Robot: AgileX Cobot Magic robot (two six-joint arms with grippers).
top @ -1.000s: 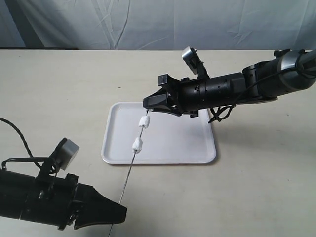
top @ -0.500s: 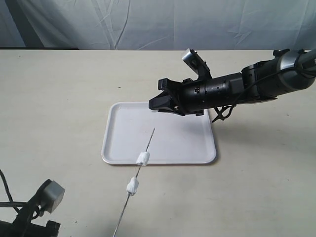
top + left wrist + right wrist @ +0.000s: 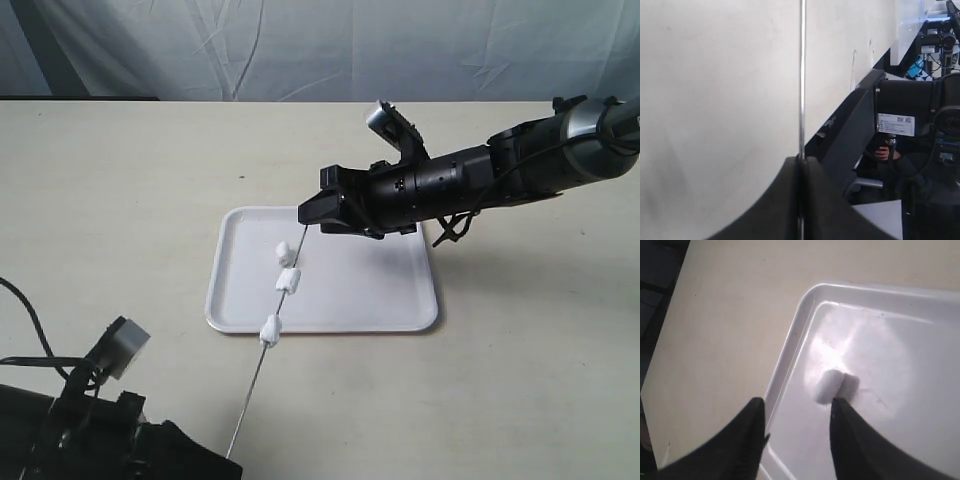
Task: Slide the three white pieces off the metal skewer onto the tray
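Observation:
The metal skewer [image 3: 255, 385] slants from the bottom left up over the tray [image 3: 370, 290]. My left gripper [image 3: 215, 465] holds its near end; the left wrist view shows that gripper [image 3: 801, 159] shut on the thin skewer [image 3: 801, 75]. Two white pieces sit on the rod: one [image 3: 288, 281] over the tray, one [image 3: 270, 329] at the tray's front rim. A third piece [image 3: 283, 249] lies loose on the tray, just left of the rod. My right gripper [image 3: 312, 212] hovers at the skewer's tip, open [image 3: 796, 402], with the loose piece [image 3: 829, 386] just beyond its fingertips.
The tray [image 3: 790, 355] rests on a plain beige table [image 3: 120, 200]. A grey cloth backdrop [image 3: 300, 50] hangs behind the table. The right arm [image 3: 480, 175] stretches in from the right above the tray's far edge.
The skewer was drawn back toward the front, then came forward over the tray again. One white piece now lies loose on the tray. The right gripper has barely moved.

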